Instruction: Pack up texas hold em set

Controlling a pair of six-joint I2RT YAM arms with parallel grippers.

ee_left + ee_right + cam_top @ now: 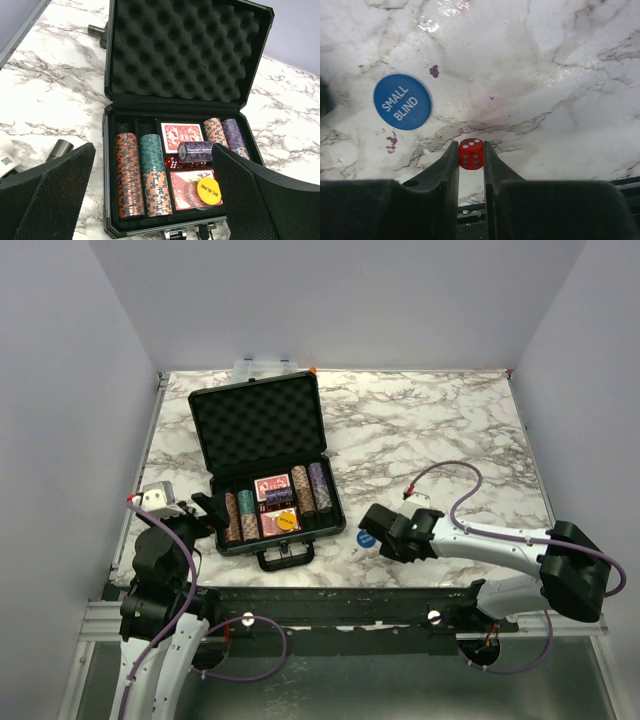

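Observation:
The black briefcase lies open at the table's left, foam lid up. Inside are chip stacks, red-backed cards, a purple chip roll lying on its side, red dice and a yellow "big blind" button. My left gripper is open at the left side of the case, holding nothing. On the marble right of the case, my right gripper has both fingers pressed against a tiny red die. The blue "small blind" button lies to its left, untouched.
A clear plastic box stands behind the case lid at the back edge. A purple cable with a red tip loops over the marble on the right. Dark tool handles lie left of the case. The table's front edge is close under the right gripper.

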